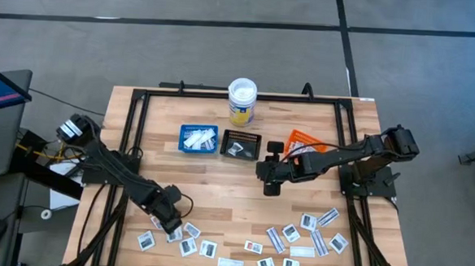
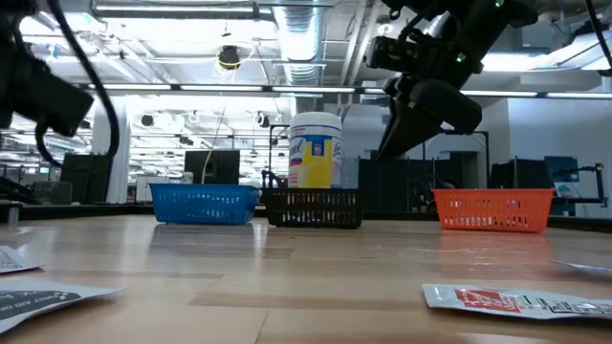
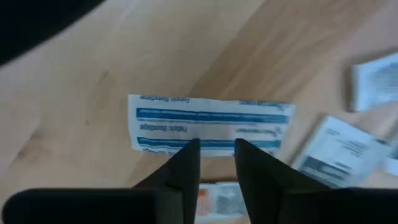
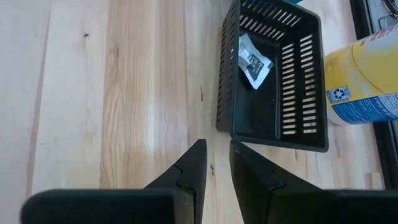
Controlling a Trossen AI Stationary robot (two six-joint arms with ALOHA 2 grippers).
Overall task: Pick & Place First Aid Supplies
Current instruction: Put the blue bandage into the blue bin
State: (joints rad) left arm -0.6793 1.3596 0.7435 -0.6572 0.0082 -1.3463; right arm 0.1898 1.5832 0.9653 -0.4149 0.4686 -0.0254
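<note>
My left fingers (image 3: 186, 168) stand a narrow gap apart, tips down at the near long edge of a white-and-blue strip packet (image 3: 208, 123). Nothing sits between them that I can see, so parted and empty; whether the tips touch the paper, can't tell. Under the fingers another packet w/ an orange mark (image 3: 214, 200) pokes out, and a squarish white packet w/ a dark mark (image 3: 339, 152) lies just beside the strip. In the high view my left gripper (image 1: 166, 219) is low over the table (image 1: 218, 189), at the left end of the scattered packets (image 1: 297, 234), which spread along the table's near edge, most toward the right.

My right fingers (image 4: 189, 171) are also a narrow gap apart, bare wood showing between them, so nothing grasped. My right gripper (image 1: 268, 179) hangs above the table's middle, clear of the wood in the low view, near the black tray (image 4: 273, 81). One squarish packet (image 4: 254, 61) lies inside that tray, at one corner. Blue tray (image 1: 198, 138) sits just left of the black one w/ white packets in it; orange tray (image 1: 302, 143) is to the right, partly under my right arm. The white-lidded tub w/ yellow label (image 1: 242, 101) stands behind the trays.
</note>
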